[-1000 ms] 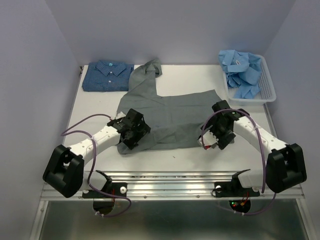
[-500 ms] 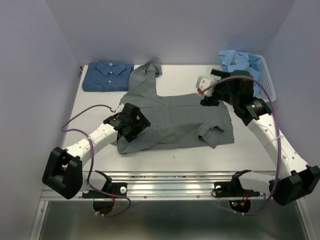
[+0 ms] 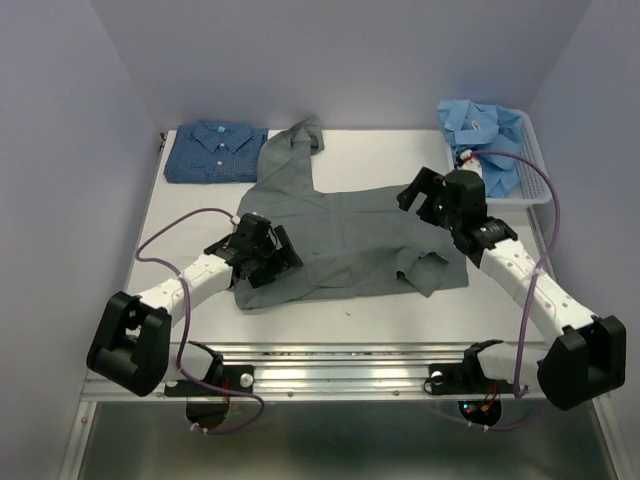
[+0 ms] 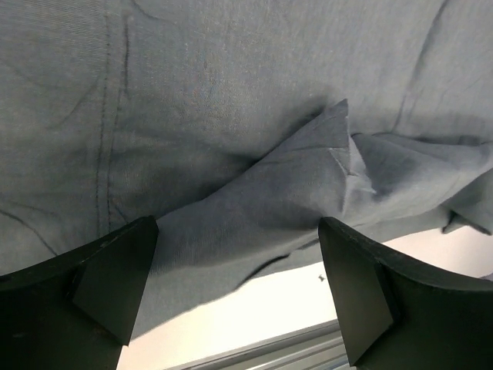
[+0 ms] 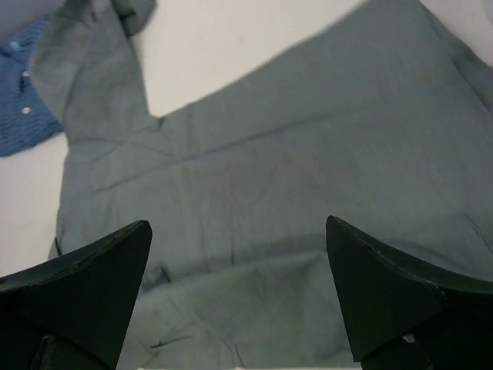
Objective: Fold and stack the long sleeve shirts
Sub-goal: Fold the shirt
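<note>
Grey shirt lies spread across the middle of the white table, its hem along the lower part of the top view. A rumpled flap is turned over at its lower right corner.

Lowest in the frame, the left gripper sits over the shirt's lower left part, jaws wide apart with nothing between them. Whether the tips touch the cloth cannot be told. In the left wrist view its two dark fingers frame a raised ridge of grey cloth, and a strip of bare table shows past the hem at the bottom.

Higher and to the right, the right gripper hangs over the shirt's upper right edge, its jaws also spread wide and empty. The right wrist view looks down between its fingers on smooth grey cloth.

Farther back, one sleeve of the grey shirt reaches toward the top centre of the frame. Its end lies just beside the dark blue shirt, which sits folded with its collar showing in the upper left. In the upper right, a white slatted basket holds crumpled light blue shirts.
</note>
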{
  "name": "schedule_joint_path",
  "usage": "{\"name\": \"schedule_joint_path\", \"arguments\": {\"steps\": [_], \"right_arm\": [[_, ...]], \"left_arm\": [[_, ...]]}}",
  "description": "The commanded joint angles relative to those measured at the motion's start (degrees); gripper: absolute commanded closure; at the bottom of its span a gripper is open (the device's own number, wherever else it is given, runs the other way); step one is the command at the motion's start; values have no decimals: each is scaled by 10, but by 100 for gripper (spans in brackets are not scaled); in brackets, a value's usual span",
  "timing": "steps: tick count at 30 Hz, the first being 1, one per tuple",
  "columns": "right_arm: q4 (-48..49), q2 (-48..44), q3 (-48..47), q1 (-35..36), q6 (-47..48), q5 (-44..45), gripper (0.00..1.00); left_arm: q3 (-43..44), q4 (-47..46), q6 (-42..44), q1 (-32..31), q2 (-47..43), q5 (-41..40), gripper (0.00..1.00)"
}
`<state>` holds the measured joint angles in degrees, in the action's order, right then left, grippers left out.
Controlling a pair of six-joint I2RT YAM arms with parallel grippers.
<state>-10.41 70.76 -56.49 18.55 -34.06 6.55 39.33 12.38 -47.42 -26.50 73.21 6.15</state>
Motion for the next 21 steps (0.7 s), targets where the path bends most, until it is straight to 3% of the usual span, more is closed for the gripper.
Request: {"name": "schedule_joint_path", "arguments": {"steps": [1,3,8,10,11,14,16,21], "right_arm": [[-121,-111,11,-5,-94,108,0],[-219,-124,8,-5,-91,144,0],[-330,-120,44,-12,-115,159,0],[-330,-128,65,-18,-116,155,0],[-329,-128,75,-18,-121,159,0],[-323,-104,102,-24,-115,179,0],[-303,-78,112,-29,-106,179,0],[-227,-38,139,-34,-76,153,4]], "left_arm": [[7,-32,56,4,35,33,1],[20,-32,73,7,56,39,2],[44,-20,100,13,96,37,14],[50,-14,109,15,101,33,25],[52,-13,112,17,105,33,26],[65,-6,122,22,112,34,50],[72,-5,127,25,114,34,55],[81,-4,132,29,122,43,57]]}}
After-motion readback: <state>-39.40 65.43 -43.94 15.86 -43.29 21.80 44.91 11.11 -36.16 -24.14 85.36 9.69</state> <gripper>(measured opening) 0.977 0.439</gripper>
